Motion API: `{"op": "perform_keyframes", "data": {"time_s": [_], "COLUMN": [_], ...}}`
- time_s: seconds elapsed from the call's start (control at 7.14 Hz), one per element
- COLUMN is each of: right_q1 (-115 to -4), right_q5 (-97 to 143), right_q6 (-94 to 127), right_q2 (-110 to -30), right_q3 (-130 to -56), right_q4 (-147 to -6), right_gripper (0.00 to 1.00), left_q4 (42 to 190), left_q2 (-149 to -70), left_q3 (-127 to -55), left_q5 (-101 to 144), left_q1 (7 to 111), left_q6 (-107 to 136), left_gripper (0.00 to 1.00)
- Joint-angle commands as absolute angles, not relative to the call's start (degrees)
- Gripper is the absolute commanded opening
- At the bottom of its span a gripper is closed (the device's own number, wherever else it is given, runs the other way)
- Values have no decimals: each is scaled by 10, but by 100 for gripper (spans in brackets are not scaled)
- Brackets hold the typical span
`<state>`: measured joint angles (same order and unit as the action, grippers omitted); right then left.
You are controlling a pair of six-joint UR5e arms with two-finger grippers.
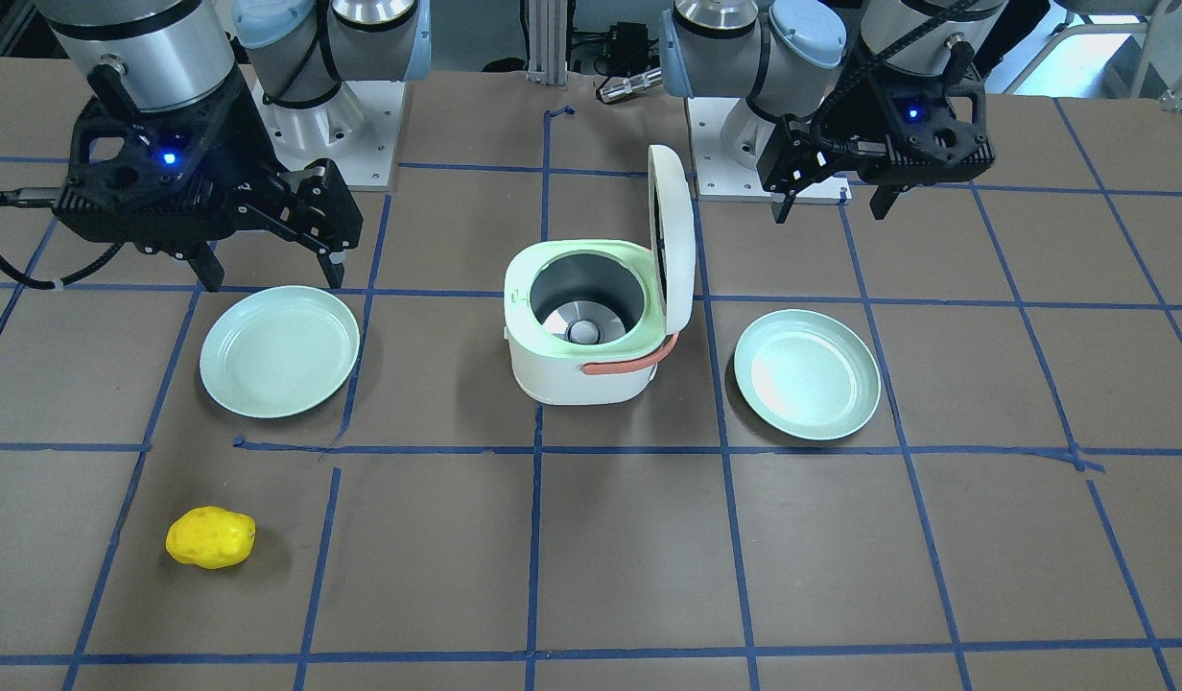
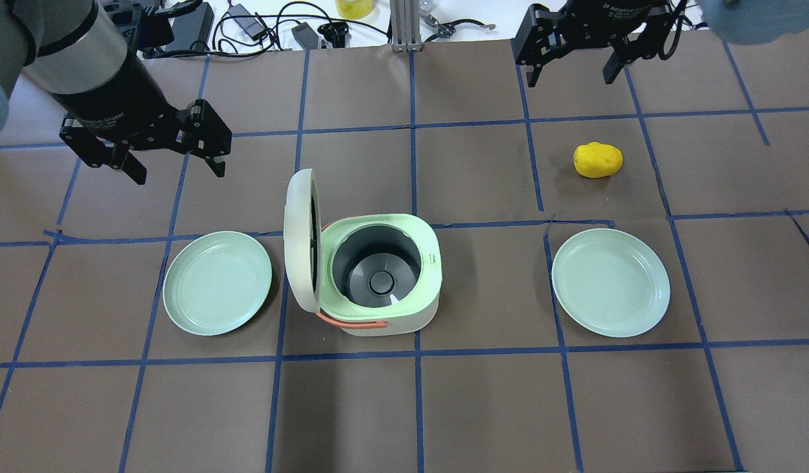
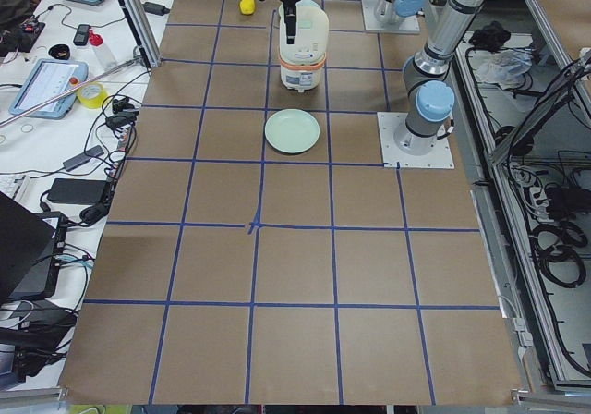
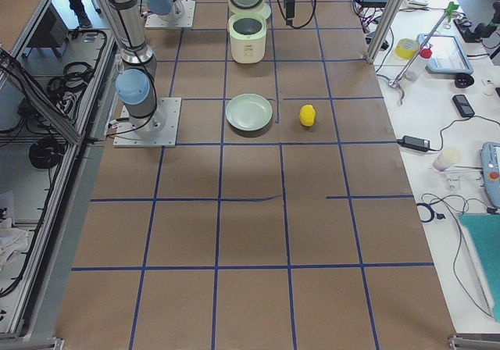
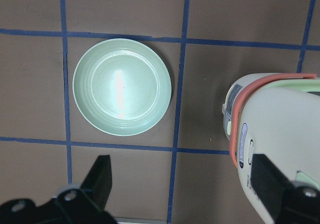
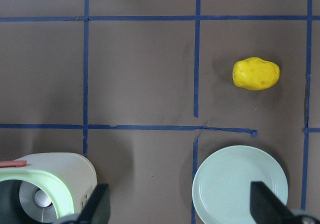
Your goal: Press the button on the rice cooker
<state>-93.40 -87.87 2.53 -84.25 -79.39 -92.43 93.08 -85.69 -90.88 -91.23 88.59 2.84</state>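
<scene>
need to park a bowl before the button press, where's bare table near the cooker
Bare table lies between the rice cooker and the right plate, and beyond the cooker out to the yellow potato. It is crowded on the other side: the open lid stands close beside the left plate.
</scene>
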Motion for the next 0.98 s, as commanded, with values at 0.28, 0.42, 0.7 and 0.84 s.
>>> {"op": "perform_keyframes", "data": {"time_s": [0.28, 0.42, 0.7, 0.84], "right_q1": [-930, -930, -931, -930], "right_q5": [-879, -879, -879, -880], "right_q6": [32, 32, 32, 30], "right_q2": [-897, -896, -895, -895], "right_q3": [-847, -848, -846, -844], "right_q4": [-919, -922, -923, -919], "right_gripper": [100, 100, 100, 100], "left_q4": [931, 931, 931, 931], "left_q2": [-857, -857, -857, -857], "left_q3": [-909, -909, -909, -909], "left_q5": [-912, -912, -912, -912], "left_q1": [886, 886, 886, 886], "left_q6": [28, 28, 29, 29], "left_gripper": [100, 100, 100, 100]}}
